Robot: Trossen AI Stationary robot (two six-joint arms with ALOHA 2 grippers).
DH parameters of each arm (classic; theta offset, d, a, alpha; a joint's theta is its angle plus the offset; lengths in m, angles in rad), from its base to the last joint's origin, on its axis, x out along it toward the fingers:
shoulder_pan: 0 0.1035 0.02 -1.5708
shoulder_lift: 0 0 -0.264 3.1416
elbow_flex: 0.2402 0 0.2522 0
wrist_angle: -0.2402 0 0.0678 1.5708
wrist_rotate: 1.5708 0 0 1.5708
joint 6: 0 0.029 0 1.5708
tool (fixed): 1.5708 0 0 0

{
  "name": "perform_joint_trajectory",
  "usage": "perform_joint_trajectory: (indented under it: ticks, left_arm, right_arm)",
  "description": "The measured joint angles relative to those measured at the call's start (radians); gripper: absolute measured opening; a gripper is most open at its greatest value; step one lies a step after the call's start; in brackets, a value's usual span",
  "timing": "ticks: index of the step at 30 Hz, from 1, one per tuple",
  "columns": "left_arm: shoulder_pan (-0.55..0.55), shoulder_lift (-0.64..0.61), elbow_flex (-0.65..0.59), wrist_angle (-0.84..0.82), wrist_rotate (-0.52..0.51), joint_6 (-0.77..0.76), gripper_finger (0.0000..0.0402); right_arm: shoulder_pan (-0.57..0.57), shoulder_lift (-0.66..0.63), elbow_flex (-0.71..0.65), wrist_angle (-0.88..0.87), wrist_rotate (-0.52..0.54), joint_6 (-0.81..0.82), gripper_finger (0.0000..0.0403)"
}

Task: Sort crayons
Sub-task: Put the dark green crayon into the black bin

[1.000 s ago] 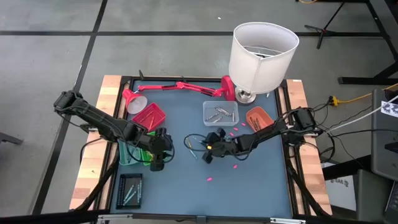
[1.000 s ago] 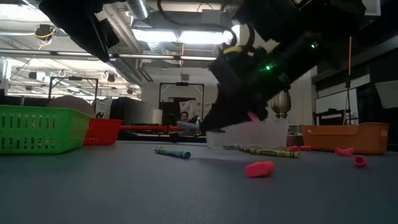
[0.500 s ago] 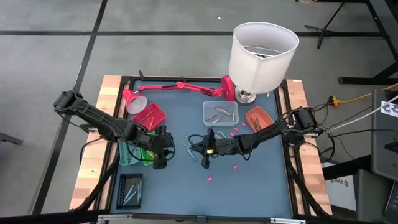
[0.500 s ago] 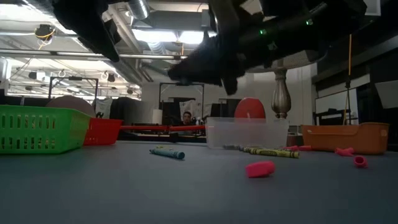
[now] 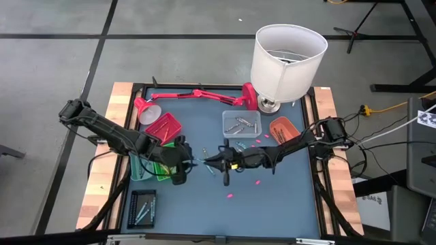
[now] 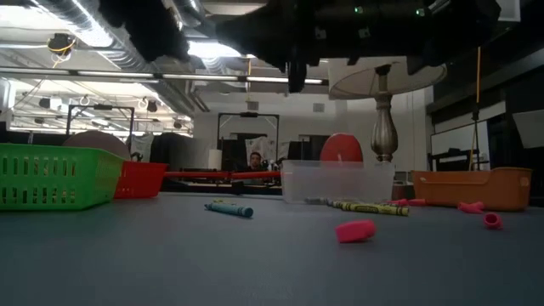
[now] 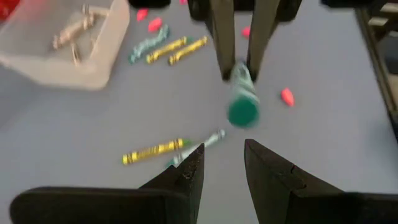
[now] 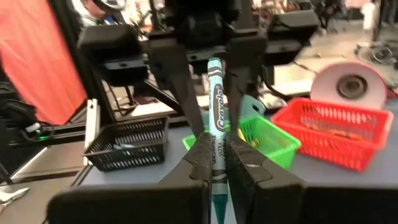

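Clearly, a teal crayon (image 8: 215, 106) is pinched between the closed fingers of the right claw (image 5: 206, 162) near the middle of the high view, held off the surface and pointed toward the left claw (image 5: 187, 165), whose jaws stand apart just beside the crayon's free end. In the left wrist view the same crayon (image 7: 240, 102) is seen end-on, between the other arm's fingers. More crayons (image 7: 169, 50) lie loose on the blue surface (image 5: 204, 197) by a clear tray (image 5: 242, 124). A crayon is judged light, stiff and brittle, with a paper wrap that gives some friction over slippery wax; a gentle hold across the wrapped middle, not the tip, seems safest, since squeezing hard may snap it.
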Motion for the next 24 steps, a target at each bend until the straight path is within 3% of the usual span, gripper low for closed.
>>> perform_joint_trajectory:
  ticks: [9,24]
  left_arm:
    - [0.0,0.0,0.0,0.133,0.003,0.092,0.0098]
    - [0.0,0.0,0.0,0.141,0.047,0.128,0.0098]
  right_arm:
    - [0.0,0.0,0.0,0.032,-0.073,-0.113,0.0025]
    - [0.0,0.0,0.0,-0.04,-0.069,-0.128,0.0025]
